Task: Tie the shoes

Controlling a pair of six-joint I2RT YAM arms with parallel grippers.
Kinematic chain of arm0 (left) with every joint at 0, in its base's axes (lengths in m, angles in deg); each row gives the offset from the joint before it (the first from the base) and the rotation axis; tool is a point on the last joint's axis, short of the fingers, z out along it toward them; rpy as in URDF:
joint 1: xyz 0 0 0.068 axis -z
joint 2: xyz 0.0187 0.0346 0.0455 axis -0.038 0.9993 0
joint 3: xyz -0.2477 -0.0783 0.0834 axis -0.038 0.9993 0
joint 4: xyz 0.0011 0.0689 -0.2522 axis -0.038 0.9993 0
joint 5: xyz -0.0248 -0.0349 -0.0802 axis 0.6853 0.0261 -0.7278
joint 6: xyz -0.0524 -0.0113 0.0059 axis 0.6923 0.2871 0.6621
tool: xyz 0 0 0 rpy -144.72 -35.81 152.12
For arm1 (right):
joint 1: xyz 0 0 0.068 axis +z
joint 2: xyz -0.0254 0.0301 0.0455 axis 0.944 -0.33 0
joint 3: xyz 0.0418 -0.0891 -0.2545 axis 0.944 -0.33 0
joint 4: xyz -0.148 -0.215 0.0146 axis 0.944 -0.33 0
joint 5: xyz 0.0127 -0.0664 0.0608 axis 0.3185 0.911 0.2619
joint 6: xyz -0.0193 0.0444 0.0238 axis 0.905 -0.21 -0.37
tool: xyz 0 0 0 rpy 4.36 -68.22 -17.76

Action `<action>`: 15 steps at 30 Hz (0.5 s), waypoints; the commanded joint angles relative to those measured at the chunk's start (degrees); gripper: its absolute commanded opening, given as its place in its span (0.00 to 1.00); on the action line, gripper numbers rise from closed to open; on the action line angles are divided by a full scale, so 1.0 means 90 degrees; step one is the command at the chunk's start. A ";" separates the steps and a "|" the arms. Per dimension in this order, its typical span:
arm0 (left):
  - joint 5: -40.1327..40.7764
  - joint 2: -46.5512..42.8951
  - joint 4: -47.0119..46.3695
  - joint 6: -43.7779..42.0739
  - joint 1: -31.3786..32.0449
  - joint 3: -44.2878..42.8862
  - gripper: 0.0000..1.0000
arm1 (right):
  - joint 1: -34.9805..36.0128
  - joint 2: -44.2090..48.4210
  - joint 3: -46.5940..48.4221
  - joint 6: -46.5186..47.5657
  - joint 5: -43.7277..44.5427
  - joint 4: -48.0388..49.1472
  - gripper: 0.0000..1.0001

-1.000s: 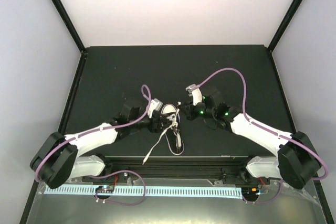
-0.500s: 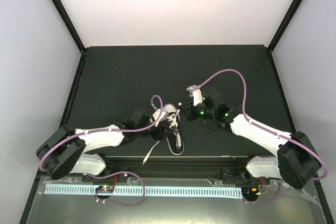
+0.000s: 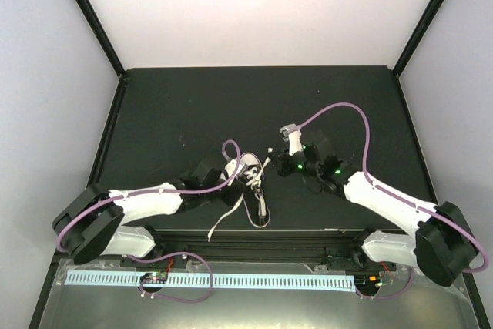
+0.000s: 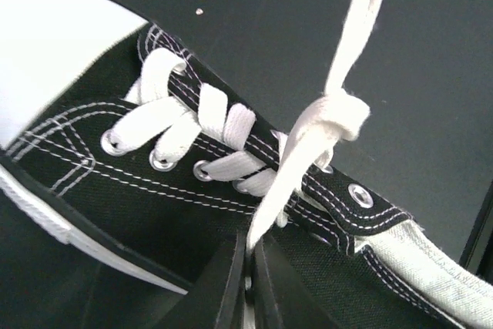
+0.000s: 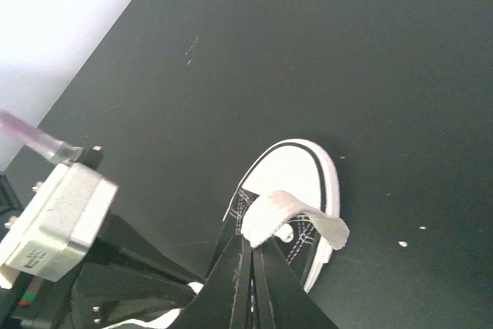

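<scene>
The shoe (image 4: 115, 182) is black canvas with a white toe cap (image 5: 296, 173) and white laces; in the top view it (image 3: 260, 207) lies near the table's front edge between both arms. A first knot (image 4: 339, 117) sits over the upper eyelets. One lace (image 4: 289, 167) runs from the knot down into my left gripper (image 4: 249, 250), which is shut on it. The other lace (image 4: 368, 13) rises out of frame. My right gripper (image 5: 252, 246) is shut on a folded bit of lace (image 5: 281, 212) above the toe. From above, the left gripper (image 3: 246, 182) and right gripper (image 3: 270, 162) stand close together.
A loose lace end (image 3: 221, 223) trails toward the table's front edge (image 3: 254, 230). The left arm's wrist camera housing (image 5: 54, 217) sits close at the left of the right wrist view. Black table top (image 3: 254, 105) stretches behind the shoe to the white back wall.
My left gripper moved in over the shoe and shut on a lace. The right gripper, still shut, drew a little to the right with its lace.
</scene>
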 commanded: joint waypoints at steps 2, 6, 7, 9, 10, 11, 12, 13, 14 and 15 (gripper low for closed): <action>0.0374 -0.0576 0.0384 0.0181 0.0041 0.0128 0.02 | -0.0062 0.0432 -0.0169 -0.0140 0.0904 -0.0164 0.02; 0.0333 -0.0787 0.0437 0.0410 0.0040 0.0319 0.02 | -0.0191 0.0700 -0.0413 -0.0303 0.1108 -0.0238 0.02; 0.0384 -0.0826 0.0544 0.0477 0.0042 0.0327 0.02 | -0.0215 0.0791 -0.0471 -0.0363 0.1217 -0.0335 0.02; 0.0576 -0.0915 0.0824 0.0630 0.0040 0.0333 0.02 | -0.0300 0.0964 -0.0588 -0.0518 0.1492 -0.0516 0.02; 0.0668 -0.0975 0.0937 0.0776 0.0040 0.0344 0.02 | -0.0346 0.1055 -0.0664 -0.0596 0.1619 -0.0610 0.02; 0.0741 -0.1033 0.1037 0.0891 0.0040 0.0368 0.02 | -0.0396 0.1138 -0.0746 -0.0667 0.1727 -0.0687 0.02; 0.0763 -0.1083 0.1105 0.0994 0.0040 0.0396 0.02 | -0.0461 0.1222 -0.0841 -0.0773 0.1808 -0.0739 0.02; 0.0738 -0.1121 0.1152 0.1107 0.0035 0.0434 0.02 | -0.0508 0.1288 -0.0945 -0.0841 0.1870 -0.0768 0.02; 0.0665 -0.1142 0.1174 0.1197 0.0033 0.0464 0.01 | -0.0568 0.1361 -0.1044 -0.0893 0.1936 -0.0785 0.02; 0.0570 -0.1141 0.1192 0.1296 0.0030 0.0487 0.02 | -0.0598 0.1415 -0.1150 -0.0963 0.1995 -0.0816 0.02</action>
